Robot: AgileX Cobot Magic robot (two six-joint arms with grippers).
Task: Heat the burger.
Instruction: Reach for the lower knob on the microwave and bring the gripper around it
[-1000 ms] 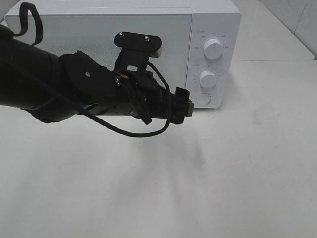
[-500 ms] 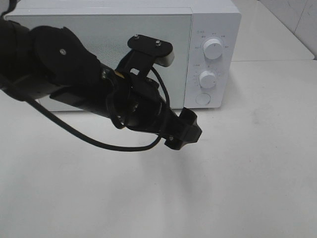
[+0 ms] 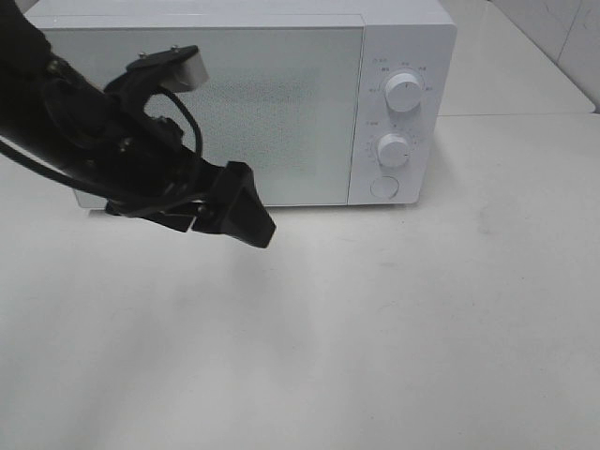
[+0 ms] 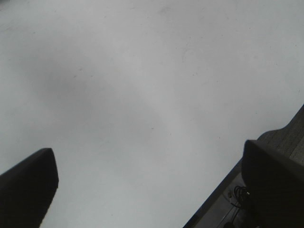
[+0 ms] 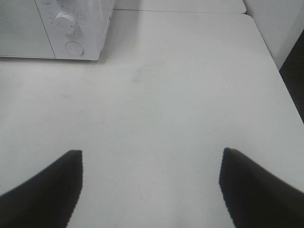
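1. Currently the boxy white microwave oven is standing at the back of the pale white surface, with its frosted door sitting closed.
2. On the microwave's control panel, two round white knobs, one above the other, are sitting over a round white button.
3. The black left gripper is hanging just in front of the microwave's door, near its lower edge. Its fingers are standing wide apart with only bare surface between them.
4. The right gripper is hovering over the surface well apart from the microwave, off toward its knob side. Its jaws are spread wide and gripping nothing.
5. The burger is showing in none of the views, so I cannot tell where it is.
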